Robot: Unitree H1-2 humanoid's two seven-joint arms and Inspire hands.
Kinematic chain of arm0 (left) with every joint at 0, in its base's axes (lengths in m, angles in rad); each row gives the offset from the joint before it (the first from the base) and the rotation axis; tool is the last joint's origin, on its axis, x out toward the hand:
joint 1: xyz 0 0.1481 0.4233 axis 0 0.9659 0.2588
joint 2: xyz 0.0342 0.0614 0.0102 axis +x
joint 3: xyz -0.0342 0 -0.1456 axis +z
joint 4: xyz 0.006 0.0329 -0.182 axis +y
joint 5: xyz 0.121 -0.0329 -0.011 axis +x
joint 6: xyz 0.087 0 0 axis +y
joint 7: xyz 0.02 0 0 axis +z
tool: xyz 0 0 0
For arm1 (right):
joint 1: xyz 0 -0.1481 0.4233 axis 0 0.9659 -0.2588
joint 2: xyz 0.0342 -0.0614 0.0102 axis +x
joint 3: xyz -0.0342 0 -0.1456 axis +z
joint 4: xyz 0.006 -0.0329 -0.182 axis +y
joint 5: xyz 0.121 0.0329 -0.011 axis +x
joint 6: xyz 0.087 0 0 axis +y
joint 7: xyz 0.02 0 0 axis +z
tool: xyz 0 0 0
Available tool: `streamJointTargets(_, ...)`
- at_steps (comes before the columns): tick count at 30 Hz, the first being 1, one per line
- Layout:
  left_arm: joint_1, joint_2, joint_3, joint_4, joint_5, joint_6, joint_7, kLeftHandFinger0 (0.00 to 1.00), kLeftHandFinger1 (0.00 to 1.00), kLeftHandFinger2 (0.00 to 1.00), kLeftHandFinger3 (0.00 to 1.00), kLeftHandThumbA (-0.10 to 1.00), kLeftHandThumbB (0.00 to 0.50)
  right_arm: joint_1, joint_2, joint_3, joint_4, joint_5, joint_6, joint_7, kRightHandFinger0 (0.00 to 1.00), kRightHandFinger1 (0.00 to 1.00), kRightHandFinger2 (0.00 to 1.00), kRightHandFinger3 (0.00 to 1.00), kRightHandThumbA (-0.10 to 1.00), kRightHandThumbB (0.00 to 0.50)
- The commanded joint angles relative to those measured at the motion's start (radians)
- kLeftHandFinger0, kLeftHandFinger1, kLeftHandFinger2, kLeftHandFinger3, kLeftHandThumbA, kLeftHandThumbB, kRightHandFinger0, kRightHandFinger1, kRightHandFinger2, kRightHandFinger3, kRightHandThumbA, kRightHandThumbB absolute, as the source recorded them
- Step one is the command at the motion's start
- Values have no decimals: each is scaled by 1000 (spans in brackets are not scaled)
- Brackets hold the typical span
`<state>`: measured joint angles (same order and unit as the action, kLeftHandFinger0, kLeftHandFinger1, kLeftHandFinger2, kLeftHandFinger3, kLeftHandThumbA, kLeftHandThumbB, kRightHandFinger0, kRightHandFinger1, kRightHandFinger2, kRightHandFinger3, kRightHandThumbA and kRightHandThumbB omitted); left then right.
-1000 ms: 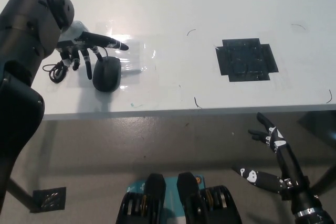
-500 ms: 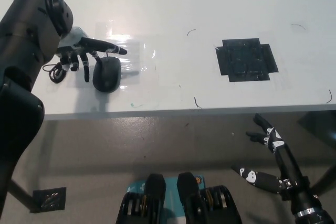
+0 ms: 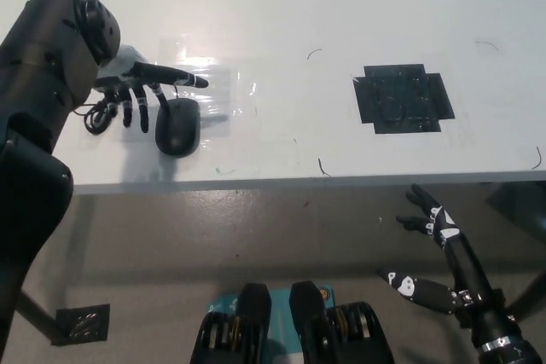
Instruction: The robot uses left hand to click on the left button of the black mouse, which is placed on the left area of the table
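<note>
Fingers of the left hand [image 3: 141,83] have stayed at about the same height over the last second: earlier their tips hung beside the black mouse [image 3: 177,125], along its left flank, and now they hang there much the same. The whole picture has shifted slightly, so any small change may be the camera and not the hand. The hand is spread wide and holds nothing; one finger stretches out long past the mouse's far end toward the picture's right, while the shorter ones hang down just left of the mouse. Whether any fingertip touches the mouse shell cannot be told from this height.

For the task, this reads as the hand still lining up over the button end, with no press clearly made yet.

The mouse lies on the table [image 3: 281,49], near its front edge, well to the left of the black taped patch [image 3: 403,97]. Its long axis runs nearly straight away from the robot. The cable [image 3: 95,117] coiled just left of the mouse suggests the button end is the far one, nearest the fingers.

Well below and right of the mouse, under the table edge, the black right hand [image 3: 435,221] rests with fingers apart, holding nothing.
</note>
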<state>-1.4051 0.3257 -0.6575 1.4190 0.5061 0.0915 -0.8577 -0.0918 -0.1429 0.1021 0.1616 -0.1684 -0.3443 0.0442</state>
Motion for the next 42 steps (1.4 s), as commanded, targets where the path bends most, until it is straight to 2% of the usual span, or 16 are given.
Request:
streamJointTargets(1,-47,4,32,-1,-10,22,-17,0,36,283,1000,1000,456,-12,-12,2,-26,-2,-5,13,746,757,944,1000,894,59)
streamJointTargets(8,-190,124,169,-36,-99,48,-68,0,0,335,1000,1000,495,0,-14,2,-13,-7,-13,12,746,758,936,1000,893,52)
streamJointTargets(13,-266,219,292,-105,-178,99,-154,0,0,190,1000,1000,451,12,-17,-4,-12,3,-10,13,742,752,939,1000,880,52)
streamJointTargets(16,-169,326,392,-485,-251,264,-255,69,201,532,1000,1000,412,16,-14,-2,-1,3,-12,12,740,747,937,1000,878,48)
streamJointTargets(17,-121,356,441,-611,-310,350,-315,4,192,543,1000,1000,411,17,-14,-2,6,1,-17,10,739,746,935,1000,876,49)
streamJointTargets(20,-52,383,507,-697,-438,378,-405,20,203,560,1000,1000,424,28,-15,-2,8,2,-22,9,733,741,925,1000,871,59)
streamJointTargets(22,47,422,519,-852,-590,378,-412,3,221,585,1000,1000,419,36,-15,-3,11,7,-23,12,735,738,923,1000,878,68)
streamJointTargets(23,170,483,507,-1054,-805,378,-341,0,137,368,1000,1000,416,44,-18,-3,7,6,-17,14,746,739,927,1000,898,71)
streamJointTargets(26,532,566,563,-1528,-1335,378,46,0,14,183,1000,1000,401,52,-12,1,17,1,-20,11,751,740,928,1000,900,63)
streamJointTargets(33,1059,376,836,-2076,-1463,378,250,0,0,135,1000,1000,480,61,2,9,40,3,-28,10,741,734,927,1000,925,88)
streamJointTargets(34,1191,327,871,-2180,-1458,331,245,127,48,159,1000,1000,470,68,1,7,39,7,-25,11,742,734,929,1000,926,88)
streamJointTargets(36,1366,358,762,-2224,-1569,173,179,149,121,247,1000,1000,499,77,0,6,38,7,-26,11,744,727,930,1000,933,87)
streamJointTargets(38,1542,279,697,-2266,-1485,0,181,10,11,188,1000,1000,497,86,1,9,42,5,-35,11,741,722,929,1000,938,80)
streamJointTargets(39,1600,245,679,-2276,-1461,-33,200,2,2,176,1000,1000,499,88,1,11,47,5,-40,12,741,721,929,1000,938,79)
streamJointTargets(40,1676,210,638,-2266,-1452,-26,196,0,0,25,1000,1000,487,89,0,13,50,4,-43,14,743,719,930,1000,936,72)
streamJointTargets(42,1750,143,623,-2221,-1391,-28,152,0,35,24,1000,1000,433,93,-1,16,56,5,-50,17,742,719,930,1000,935,72)
